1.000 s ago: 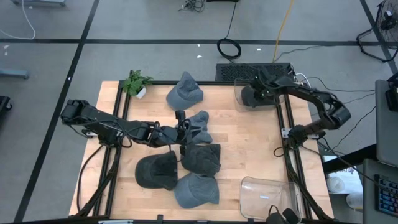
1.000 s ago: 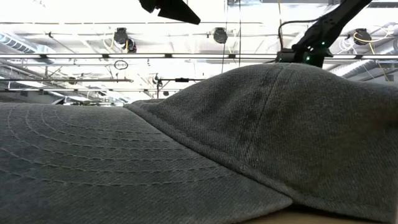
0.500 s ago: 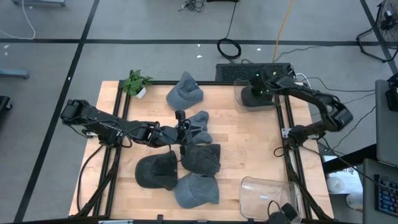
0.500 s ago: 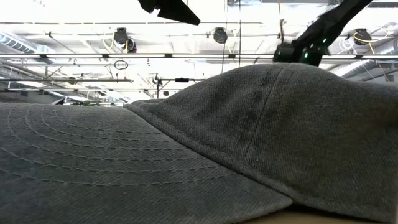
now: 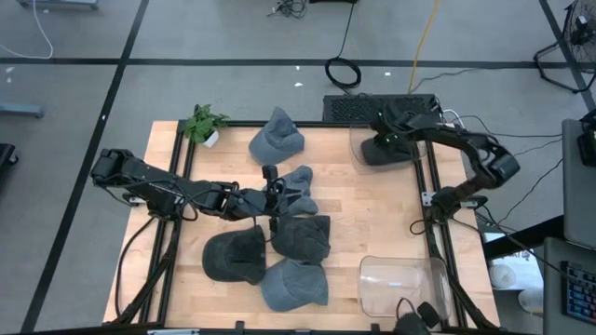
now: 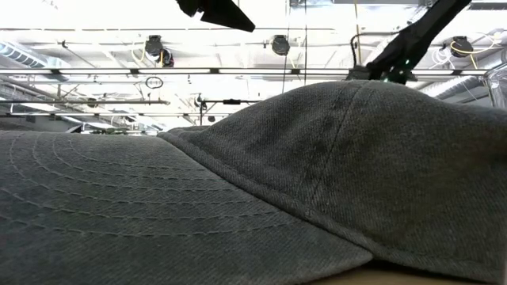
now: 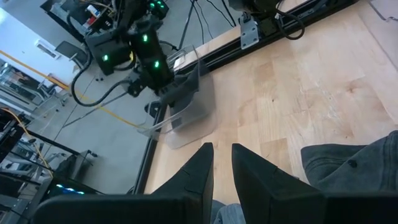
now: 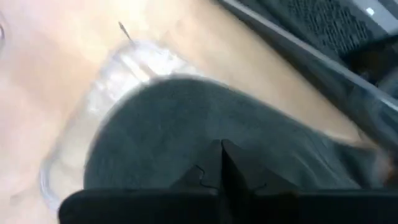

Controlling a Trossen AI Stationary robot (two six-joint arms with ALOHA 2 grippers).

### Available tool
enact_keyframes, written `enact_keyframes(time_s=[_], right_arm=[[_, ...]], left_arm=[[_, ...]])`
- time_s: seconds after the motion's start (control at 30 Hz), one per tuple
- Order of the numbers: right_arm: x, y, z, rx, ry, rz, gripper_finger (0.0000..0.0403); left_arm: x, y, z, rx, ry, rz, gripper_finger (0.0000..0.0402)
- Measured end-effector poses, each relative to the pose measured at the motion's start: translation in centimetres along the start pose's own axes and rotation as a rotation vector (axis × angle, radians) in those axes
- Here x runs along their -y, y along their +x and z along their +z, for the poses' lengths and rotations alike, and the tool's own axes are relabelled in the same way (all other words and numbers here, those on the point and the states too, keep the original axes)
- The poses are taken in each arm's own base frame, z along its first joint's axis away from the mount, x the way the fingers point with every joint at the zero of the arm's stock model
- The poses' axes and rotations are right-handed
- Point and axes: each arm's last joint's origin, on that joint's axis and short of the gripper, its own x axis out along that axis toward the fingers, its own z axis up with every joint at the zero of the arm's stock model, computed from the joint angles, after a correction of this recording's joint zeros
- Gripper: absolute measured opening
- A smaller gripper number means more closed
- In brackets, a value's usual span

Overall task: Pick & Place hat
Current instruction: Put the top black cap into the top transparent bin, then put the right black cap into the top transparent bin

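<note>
A dark grey fabric cap (image 5: 384,149) is seen inside a clear plastic bin (image 5: 358,147) at the far right corner of the light wooden desk (image 5: 372,223). No writing can be read on it. The right claw (image 5: 387,136) is placed directly above this cap, its fingers closed on it. Five more grey caps are spread across the desk's far side, middle and near side. The left claw (image 5: 271,195) is found at the central grey cap (image 5: 296,188), jaws narrowly parted; whether anything is gripped cannot be told.
</note>
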Motion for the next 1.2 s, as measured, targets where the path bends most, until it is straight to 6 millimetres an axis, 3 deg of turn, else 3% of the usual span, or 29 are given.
enact_keyframes(time_s=[0.17,0.33,0.47,0.57,0.73,0.83,1.0,1.2], right_arm=[[-0.5,-4.2,0.2,0.168,-0.015,0.031,0.0],[-2.9,-8.3,0.4,0.391,-0.115,0.388,0.0],[-5.9,-10.6,0.3,0.573,-0.209,0.721,0.0],[-8.7,-11.7,-0.7,0.702,-0.379,0.904,0.0009],[-14.4,-12.2,-4.0,0.818,-0.602,1.113,0.0081],[-17.9,-12.4,-6.6,0.882,-0.705,1.096,0.0153],[-22.5,-11.0,-11.2,0.856,-0.947,0.774,0.0253],[-26.5,-9.1,-14.6,0.74,-1.129,0.595,0.0272]], left_arm=[[0.0,0.0,0.0,0.001,0.0,-0.001,0.0067],[-0.1,0.0,0.0,0.003,-0.001,0.003,0.0067],[-0.3,0.2,0.0,0.006,-0.011,0.011,0.0067],[-0.4,0.2,0.0,0.004,-0.014,0.014,0.0067],[-0.4,0.2,0.0,0.003,-0.016,0.014,0.0067],[-0.3,0.2,-0.1,0.0,-0.015,0.012,0.0067],[-0.3,0.2,-0.1,0.0,-0.017,0.012,0.0067],[-0.3,0.2,-0.1,0.0,-0.018,0.013,0.0067]])
